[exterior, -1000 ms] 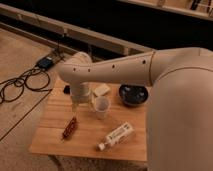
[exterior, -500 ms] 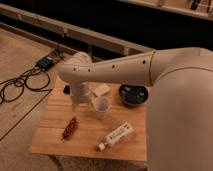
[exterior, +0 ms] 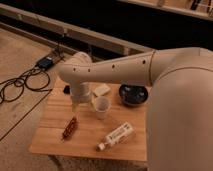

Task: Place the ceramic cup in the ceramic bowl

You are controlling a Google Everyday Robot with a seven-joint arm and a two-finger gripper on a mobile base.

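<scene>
The white ceramic cup (exterior: 102, 107) stands upright near the middle of the small wooden table (exterior: 55, 137). The dark ceramic bowl (exterior: 133, 95) sits to its right at the table's back, partly behind my arm. My gripper (exterior: 78, 103) hangs below the wrist just left of the cup, over the table's left half. My large white arm crosses the view from the right.
A white labelled bottle (exterior: 116, 136) lies on its side at the front. A brown twisted object (exterior: 69, 128) lies at front left. A pale block (exterior: 101, 90) sits behind the cup. A small black object (exterior: 66, 89) lies at back left. Cables and a box (exterior: 45, 63) are on the floor.
</scene>
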